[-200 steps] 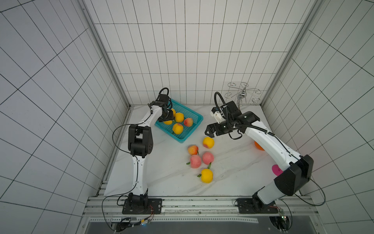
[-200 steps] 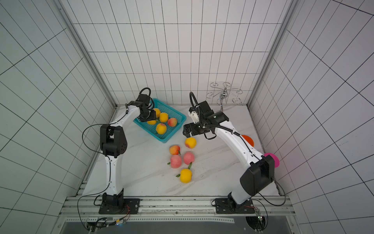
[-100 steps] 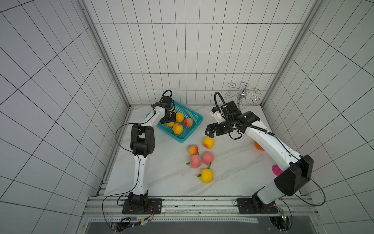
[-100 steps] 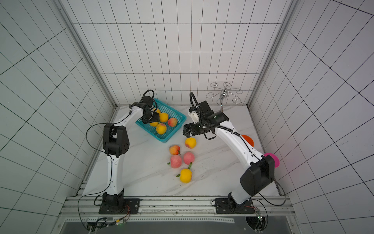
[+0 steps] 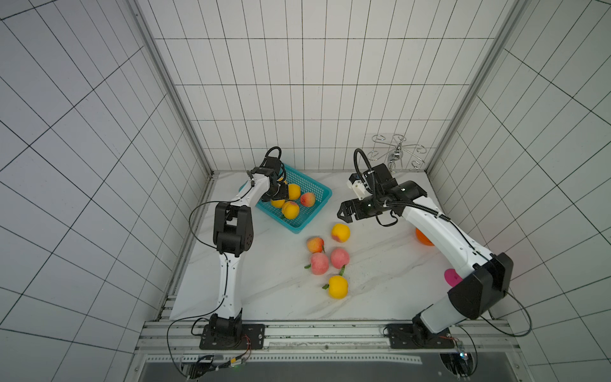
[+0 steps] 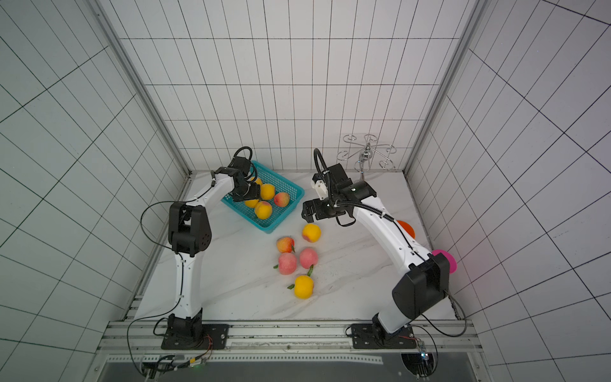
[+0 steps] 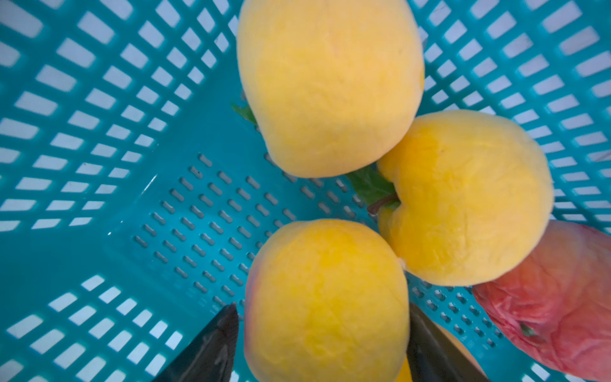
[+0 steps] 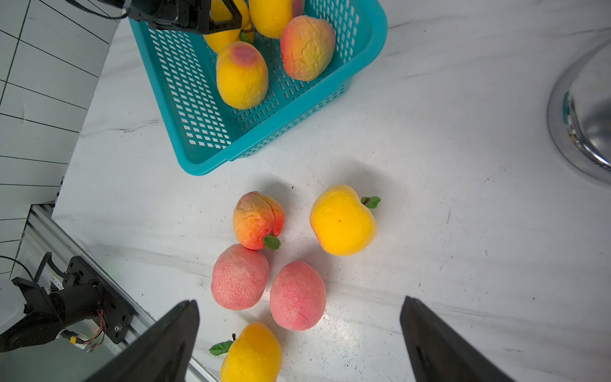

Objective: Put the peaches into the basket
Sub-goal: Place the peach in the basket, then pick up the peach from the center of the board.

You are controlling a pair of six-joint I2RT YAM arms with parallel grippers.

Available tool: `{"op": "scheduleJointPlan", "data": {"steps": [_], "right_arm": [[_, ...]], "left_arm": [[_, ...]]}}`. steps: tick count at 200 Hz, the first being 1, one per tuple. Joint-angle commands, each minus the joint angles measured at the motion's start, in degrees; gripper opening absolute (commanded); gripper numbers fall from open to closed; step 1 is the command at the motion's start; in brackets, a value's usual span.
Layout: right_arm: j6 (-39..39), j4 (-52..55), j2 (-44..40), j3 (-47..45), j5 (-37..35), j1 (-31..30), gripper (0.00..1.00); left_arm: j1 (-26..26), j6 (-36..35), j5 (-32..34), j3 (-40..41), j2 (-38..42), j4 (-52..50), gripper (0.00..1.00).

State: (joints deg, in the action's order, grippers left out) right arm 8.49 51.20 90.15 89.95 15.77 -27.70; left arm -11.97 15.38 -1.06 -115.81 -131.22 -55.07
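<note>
Marble table (image 5: 380, 281), far-left teal basket (image 5: 315, 211) with several peaches inside. Left gripper (image 7: 320, 311) down in it, jaws parted, flanking yellow peach (image 7: 327, 291), sliver of gap one side. Right gripper (image 8: 299, 301) spread wide, empty, above five loose peaches (image 5: 340, 232).

You have a white marble-patterned surface (image 5: 380, 297) closed in by white tiled walls (image 5: 297, 99) at the back and on both sides. In the back right corner stands a chrome wire stand (image 5: 396, 153) with curled hook arms. The right wrist view catches only its round polished base (image 8: 582, 115), which sits on the surface. Along the right edge you'll see an orange bowl (image 6: 407, 227) and, nearer the front, a pink bowl (image 6: 447, 259). Both are partly hidden and sit well apart. An aluminium rail (image 5: 330, 334) runs along the front edge.
</note>
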Motion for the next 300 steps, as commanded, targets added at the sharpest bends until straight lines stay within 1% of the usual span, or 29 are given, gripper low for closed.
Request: {"op": "scheduleJointPlan", "data": {"steps": [1, 22, 83, 136, 166, 198, 226, 254, 286, 300], "right_arm": [[0.0, 0.9, -1.5, 0.0, -0.2, 0.7, 0.99], [0.1, 0.9, -1.6, -0.1, -0.1, 0.9, 0.99], [0.3, 0.3, -1.9, -1.3, 0.2, 1.1, 0.99], [0.3, -1.2, -1.8, -2.9, 0.0, 1.2, 0.99], [1.2, -1.7, 0.5, -2.0, -0.6, 1.2, 0.99], [1.9, -2.0, 3.4, -1.1, -1.1, 1.2, 0.99], [2.9, -2.8, 5.6, -1.7, -0.8, 1.2, 0.99], [3.7, -4.6, 7.2, -2.8, -1.0, 1.2, 0.99], [4.1, -5.5, 10.3, -3.0, -1.4, 1.3, 0.99], [4.2, -6.2, 11.3, -3.3, -1.2, 1.3, 0.99]], "left_arm": [[-0.4, -0.6, 0.6, 1.2, 2.1, 0.5, 0.80], [-0.8, -0.3, 0.5, 1.5, 2.9, 0.2, 0.83], [-2.6, 0.4, 0.6, 2.8, 7.0, -1.2, 0.84], [-3.9, 0.2, 2.0, 6.8, 13.5, -2.1, 0.84], [-4.7, -1.1, 2.6, 11.1, 17.7, -2.7, 0.85], [-5.7, 0.0, 1.2, 18.1, 24.1, -1.9, 0.85], [-9.0, 0.7, 2.2, 22.9, 28.7, -1.3, 0.85], [-11.2, 4.2, -1.4, 27.2, 32.5, 0.2, 0.85], [-15.4, 6.3, -1.6, 31.6, 36.8, 1.2, 0.85], [-16.3, 7.9, -3.3, 34.2, 39.0, 2.5, 0.85]]}}
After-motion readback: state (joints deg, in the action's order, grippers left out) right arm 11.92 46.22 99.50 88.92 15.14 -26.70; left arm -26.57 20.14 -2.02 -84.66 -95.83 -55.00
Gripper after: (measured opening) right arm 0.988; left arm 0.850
